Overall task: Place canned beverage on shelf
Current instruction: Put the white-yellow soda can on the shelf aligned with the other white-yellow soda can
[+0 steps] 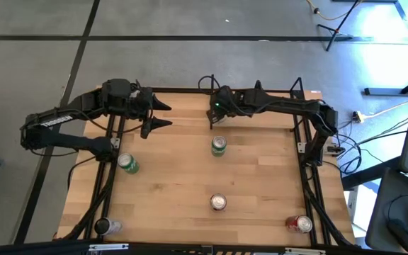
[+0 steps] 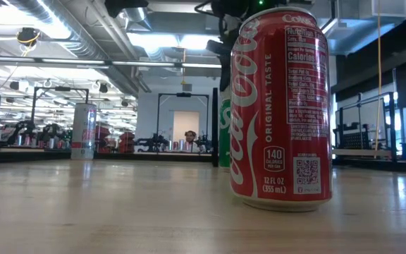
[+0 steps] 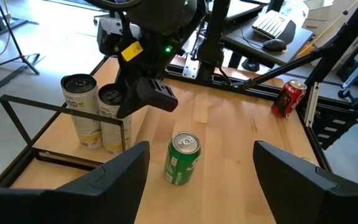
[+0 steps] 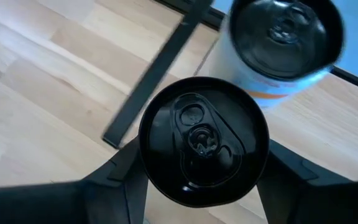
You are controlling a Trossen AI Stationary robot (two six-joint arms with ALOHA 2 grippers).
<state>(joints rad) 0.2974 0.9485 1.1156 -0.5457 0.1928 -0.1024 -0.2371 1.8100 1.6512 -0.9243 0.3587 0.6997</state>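
So the right gripper (image 4: 197, 180) is sitting at the far edge of the table over the shelf (image 3: 23, 134), its fingers clamped on either side of a black-topped can (image 4: 204, 146), with a second black-topped can (image 4: 284, 43) standing just beside it inside the black frame. The left gripper (image 1: 163, 114) is hanging near the back left of the table (image 1: 176, 177) with its jaws apart, holding nothing. A green can (image 1: 219, 146) is standing just in front of the shelf.
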